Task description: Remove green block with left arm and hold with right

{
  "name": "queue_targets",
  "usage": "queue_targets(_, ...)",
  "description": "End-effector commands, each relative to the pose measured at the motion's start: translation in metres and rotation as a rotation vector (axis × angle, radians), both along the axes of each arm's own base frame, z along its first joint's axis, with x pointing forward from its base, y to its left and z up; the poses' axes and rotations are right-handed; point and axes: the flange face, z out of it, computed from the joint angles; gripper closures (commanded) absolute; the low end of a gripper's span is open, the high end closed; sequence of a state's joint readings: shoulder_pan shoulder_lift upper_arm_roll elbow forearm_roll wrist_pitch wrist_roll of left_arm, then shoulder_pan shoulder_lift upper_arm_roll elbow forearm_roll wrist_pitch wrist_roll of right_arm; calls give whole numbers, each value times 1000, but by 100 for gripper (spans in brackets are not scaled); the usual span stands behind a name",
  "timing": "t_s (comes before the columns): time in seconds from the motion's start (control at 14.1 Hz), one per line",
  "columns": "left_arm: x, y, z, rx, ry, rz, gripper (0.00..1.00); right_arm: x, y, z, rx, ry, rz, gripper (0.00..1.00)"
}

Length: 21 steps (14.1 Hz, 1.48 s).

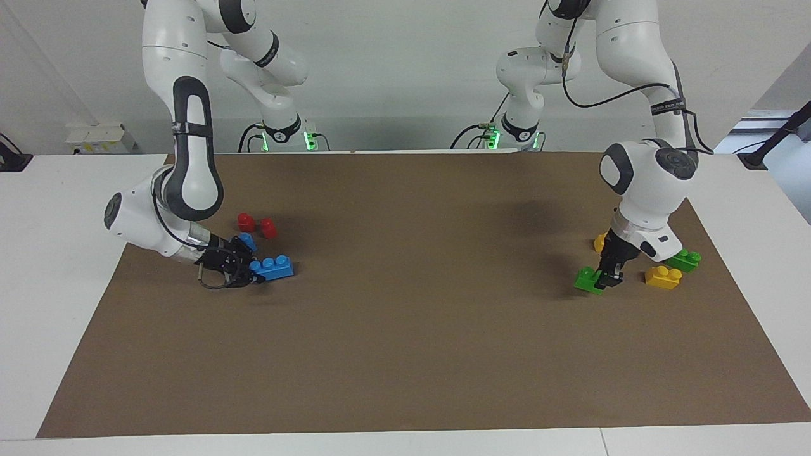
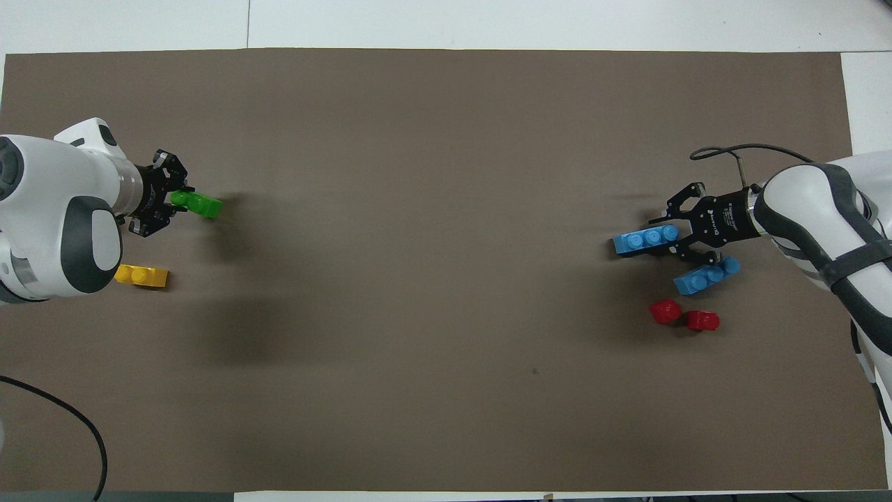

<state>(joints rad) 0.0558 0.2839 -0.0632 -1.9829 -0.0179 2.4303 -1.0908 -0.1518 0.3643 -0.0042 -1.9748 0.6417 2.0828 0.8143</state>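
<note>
Brown paper covers the white table [image 1: 63, 266] where two Franka arms work at separate ends. At the left arm's end, the left gripper [image 1: 609, 277] is raised above the mat with its fingers closed on one end of a green block [image 1: 588, 280], which hangs over the paper farther from the robots than a yellow block [image 1: 663, 277] and a second green block [image 1: 683, 259]. Another yellow block is mostly hidden by the arm. At the right arm's end, the right gripper [image 1: 244, 273] lies low, its fingers spread around the end of a blue block [image 1: 272, 267]; whether they press it cannot be told. A second blue block [image 2: 706, 275] and two red pieces [image 1: 256, 224] lie nearer to the robots.

Judged from this, the grip on the green block is off-centre, so a slow, straight move would guard against the block twisting. The right gripper, by this reading, would do best to steady the blue block flat against the paper.
</note>
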Motion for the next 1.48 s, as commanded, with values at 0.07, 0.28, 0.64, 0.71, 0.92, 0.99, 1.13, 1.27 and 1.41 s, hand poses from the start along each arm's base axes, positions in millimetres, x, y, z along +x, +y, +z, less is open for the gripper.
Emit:
queue_targets(0.07, 8, 20, -17, 43, -4, -25, 100, -1, -12, 12, -9, -17, -1, 11)
queue_targets(0.28, 10, 23, -20, 44, -1, -21, 100, 16, 7, 59, 4, -7, -15, 1)
queue_targets(0.64, 13, 22, -26, 104, 2, -81, 100, 10, 66, 170, -126, -140, 215, 0)
queue_targets(0.71, 13, 21, -26, 115, 2, -96, 41, 10, 72, 190, -160, -157, 260, 0)
queue_targets(0.92, 16, 16, -21, 126, -5, -115, 0, -1, 80, 252, -201, -226, 429, 0)
queue_targets(0.99, 16, 16, -19, 126, -9, -117, 0, -7, 79, 269, -237, -248, 503, 0)
queue_targets(1.13, 16, 17, -14, 129, -12, -122, 0, -19, 76, 298, -304, -333, 718, 0)
queue_targets(1.27, 20, 17, 2, 134, -10, -124, 0, -26, 69, 315, -368, -402, 936, 0)
queue_targets(1.41, 21, 13, 27, 149, -6, -174, 0, -28, 62, 330, -444, -394, 1133, 0)
